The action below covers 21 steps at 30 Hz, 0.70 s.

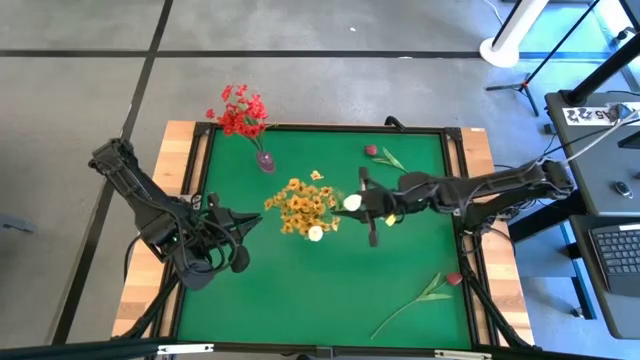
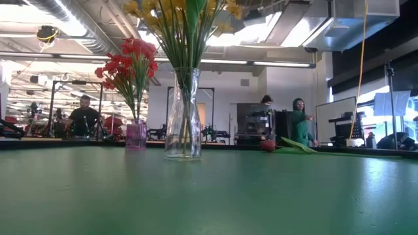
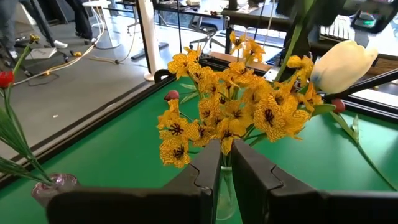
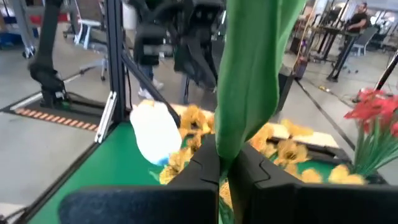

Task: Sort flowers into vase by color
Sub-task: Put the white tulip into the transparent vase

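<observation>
**Ana:** High view first: the right gripper (image 1: 366, 212) is out over the middle of the green table (image 1: 400, 290), clamped on a white tulip (image 1: 352, 202) by its stem, bud hanging just beside the yellow-orange bunch (image 1: 303, 205).

**Ben:** And its wrist view backs that up: a broad green leaf (image 4: 252, 74) pinched between the fingers, the white bud (image 4: 155, 134) just ahead, yellow blooms below. So we're mid-delivery, I'd say.

**Ana:** Delivery into what, though? The only vases I can make out are the clear glass vase (image 2: 183, 114) with the yellow sprays and the small pink vase (image 2: 136, 136) holding the red cluster (image 2: 127, 62). One white bud (image 1: 316, 233) already seems to sit at the yellow bunch's edge.

**Ben:** Left gripper (image 3: 225, 168)?

**Ana:** Fingers drawn nearly together most likely on something, sitting well above the table, with the clear vase's neck and yellow stems showing between them.

**Ben:** What's left on the mat?

**Ana:** Two dark pink rose buds: one stem (image 1: 381, 154) near the far edge, another (image 1: 420, 297) lying near the front right corner. Both untouched.

**Ben:** Next move, then?

**Ana:** My read: line the stem end over the vase mouth and lower it straight. The neck looks crowded, so the stem needs a gap, and the vase could tip if nudged.
</observation>
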### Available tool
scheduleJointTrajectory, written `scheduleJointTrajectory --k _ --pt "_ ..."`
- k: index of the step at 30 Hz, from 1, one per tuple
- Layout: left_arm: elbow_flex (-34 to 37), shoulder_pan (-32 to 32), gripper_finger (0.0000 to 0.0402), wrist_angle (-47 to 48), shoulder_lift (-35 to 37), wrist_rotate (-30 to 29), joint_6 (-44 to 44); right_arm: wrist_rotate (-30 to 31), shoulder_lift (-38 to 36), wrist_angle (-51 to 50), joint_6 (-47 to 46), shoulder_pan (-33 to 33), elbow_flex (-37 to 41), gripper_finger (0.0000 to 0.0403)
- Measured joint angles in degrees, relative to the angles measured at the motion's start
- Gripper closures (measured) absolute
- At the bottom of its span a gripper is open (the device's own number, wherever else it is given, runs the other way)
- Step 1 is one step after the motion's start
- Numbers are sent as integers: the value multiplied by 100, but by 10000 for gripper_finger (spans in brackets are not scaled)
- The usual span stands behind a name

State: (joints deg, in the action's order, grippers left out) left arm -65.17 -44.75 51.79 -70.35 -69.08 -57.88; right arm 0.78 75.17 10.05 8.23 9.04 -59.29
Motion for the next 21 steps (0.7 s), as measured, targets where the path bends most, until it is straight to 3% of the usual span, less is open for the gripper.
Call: scheduleJointTrajectory --k 9,21 --pt "0 0 367 0 0 11 -46 -158 653 45 -99 -125 0 393" --pt "0 0 367 0 0 18 -48 -185 748 -3 -358 -121 0 388"
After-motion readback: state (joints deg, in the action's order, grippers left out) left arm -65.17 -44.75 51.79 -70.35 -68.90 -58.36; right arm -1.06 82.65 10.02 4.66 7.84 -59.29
